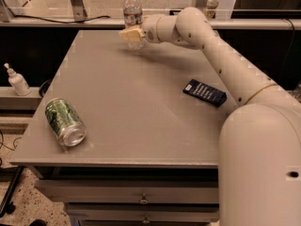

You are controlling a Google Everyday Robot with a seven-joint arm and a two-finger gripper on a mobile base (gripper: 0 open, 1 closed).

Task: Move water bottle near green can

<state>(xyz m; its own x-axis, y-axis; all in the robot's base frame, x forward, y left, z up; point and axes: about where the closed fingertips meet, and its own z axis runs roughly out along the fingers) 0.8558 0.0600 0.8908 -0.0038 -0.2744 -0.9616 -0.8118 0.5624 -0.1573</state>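
Water bottle: We see the water bottle [133,7] standing up at the far edge of the surface [141,107]. It has a white cap and a white-and-red band.
Gripper: The gripper [131,34] is right at the bottom part of the water bottle and covers it. We cannot tell how far open it is, or if it has hold of the bottle.
Arm: The big white arm [225,65] reaches in from the right, over the far side of the surface.
Green can: The green can [65,122] lies on its side near the front left corner, well apart from the water bottle. Its silver end faces us.
Other things: A dark blue packet [204,92] lies flat on the right side. A small white pump bottle [16,80] stands off the surface, on the left.
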